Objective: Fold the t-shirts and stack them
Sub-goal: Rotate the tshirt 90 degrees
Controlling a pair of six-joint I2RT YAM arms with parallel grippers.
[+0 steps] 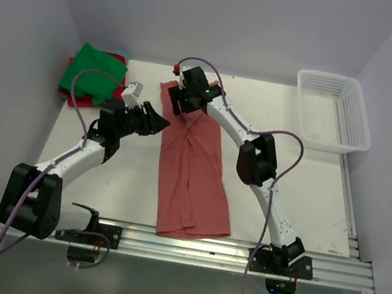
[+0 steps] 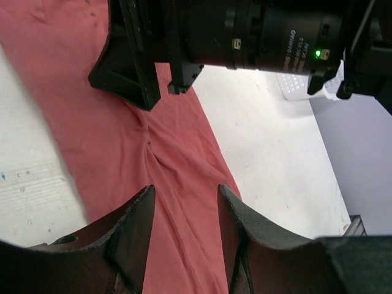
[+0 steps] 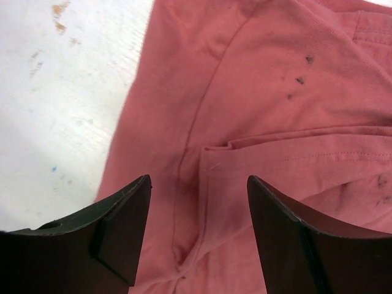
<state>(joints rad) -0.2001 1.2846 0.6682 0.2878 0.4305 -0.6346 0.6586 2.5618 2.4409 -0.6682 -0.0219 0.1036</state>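
White tabletop (image 1: 123, 180) carries the brick-red t-shirt (image 1: 194, 184); with left tool (image 2: 184, 239) and right tool (image 3: 199, 239) both spread apart over it, a shallow pinch may lift only one layer

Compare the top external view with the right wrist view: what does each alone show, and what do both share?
Only top external: the green t-shirt atop the red-pink t-shirt, the white mesh basket and the left gripper. Only right wrist: dark specks and a stitched hem on the cloth. Both: the brick-red t-shirt on the table, with the open right gripper over it.
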